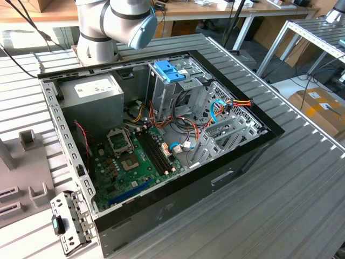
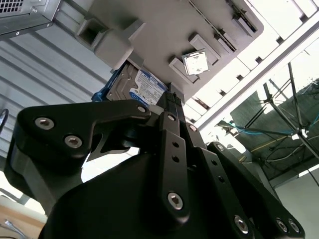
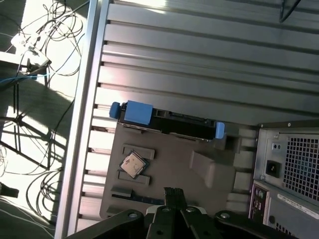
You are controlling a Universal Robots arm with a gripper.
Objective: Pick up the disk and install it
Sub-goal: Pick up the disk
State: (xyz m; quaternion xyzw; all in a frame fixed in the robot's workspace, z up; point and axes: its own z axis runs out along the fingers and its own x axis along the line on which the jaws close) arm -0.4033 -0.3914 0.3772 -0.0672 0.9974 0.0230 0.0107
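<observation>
The disk point(image 3: 174, 122) stands on its edge in a slot of a grey holder block point(image 3: 209, 172), with blue side rails at both ends. In the second wrist view the disk point(image 2: 144, 87) shows its white label with blue print. My gripper point(image 3: 173, 191) is short of the disk, over the holder block, and not touching it. Its black fingertips point(image 2: 172, 99) are pressed together with nothing between them. The open computer case point(image 1: 161, 135) lies on the ribbed metal table, with a metal drive cage point(image 1: 178, 89) inside.
A square chip point(image 3: 133, 165) sits in a recess of the holder block. The case's rear panel point(image 3: 289, 169) is close beside the block. A light-blue plastic tray point(image 1: 168, 70) tops the drive cage. The power-supply box point(image 1: 91, 91) fills a case corner. Cables lie past the table edge point(image 3: 82, 129).
</observation>
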